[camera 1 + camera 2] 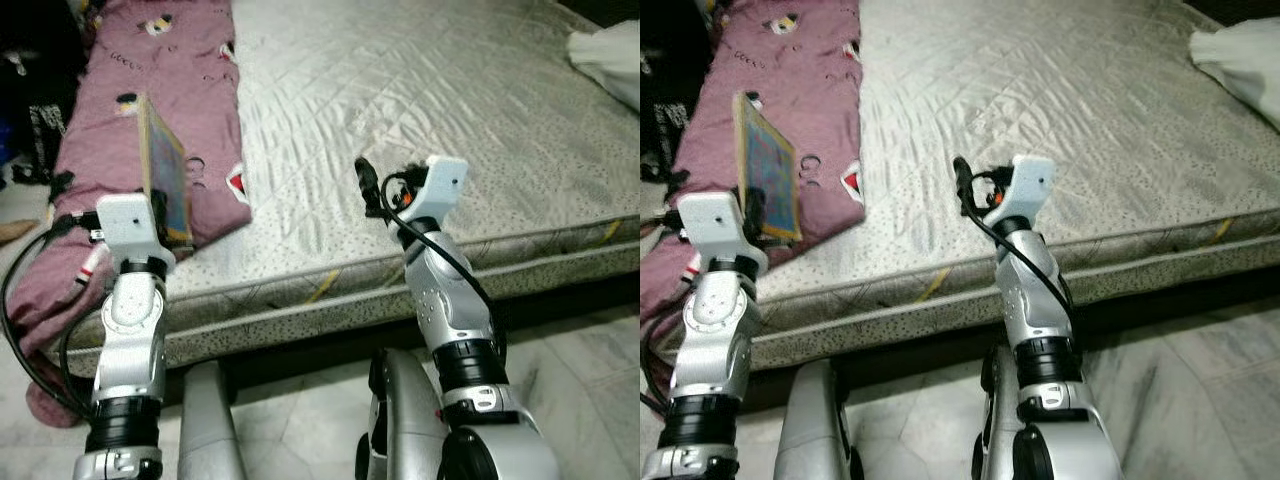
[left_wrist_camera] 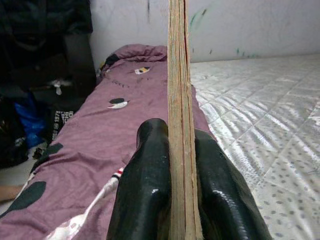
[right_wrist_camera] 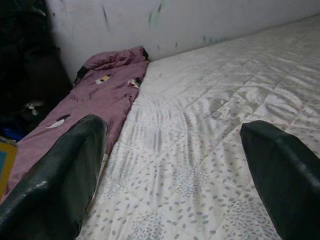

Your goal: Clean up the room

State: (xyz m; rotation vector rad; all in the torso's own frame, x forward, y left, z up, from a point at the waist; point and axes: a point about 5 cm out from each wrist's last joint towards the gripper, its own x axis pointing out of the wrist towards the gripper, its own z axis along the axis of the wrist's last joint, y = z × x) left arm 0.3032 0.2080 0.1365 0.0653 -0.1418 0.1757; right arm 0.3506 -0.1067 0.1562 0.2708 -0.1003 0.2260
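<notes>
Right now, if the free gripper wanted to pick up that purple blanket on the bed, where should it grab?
Probably the blanket's edge on the mattress, near the corner by the red patch. It lies flat and limp, so the open right gripper should come down from above and pinch a fold there, clear of the book the left gripper holds.

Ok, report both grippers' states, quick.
Left gripper: shut on the book, held above the purple blanket.
Right gripper: open, holding nothing, over the mattress.
</notes>
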